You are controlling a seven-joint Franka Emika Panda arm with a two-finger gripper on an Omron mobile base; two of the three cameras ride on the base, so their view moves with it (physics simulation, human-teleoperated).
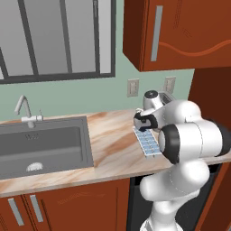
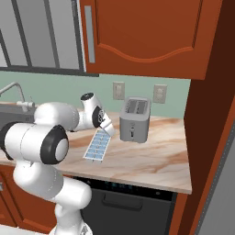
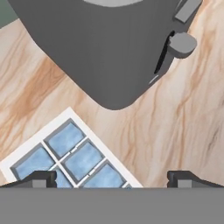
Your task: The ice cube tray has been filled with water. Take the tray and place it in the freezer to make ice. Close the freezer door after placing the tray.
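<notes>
Currently the ice cube tray (image 2: 97, 146) lies flat on the marbled counter (image 2: 151, 165), between the sink (image 1: 43, 144) on the left and the grey toaster (image 2: 135, 119) on the right, its long side running from the near edge toward the far wall. Its pale-blue cells are visible in two rows. The gripper (image 3: 113, 179) hangs above the far end of the tray, with its fingers spread wide and nothing between them. In the hand view, one fingertip (image 3: 37, 179) sits over the tray's cells and the other over bare counter; the toaster body is just beyond the tray end. A black dishwasher (image 2: 124, 206) sits under the counter below the tray. Two wall outlets (image 2: 119, 90) are mounted on the green wall behind the toaster.
</notes>
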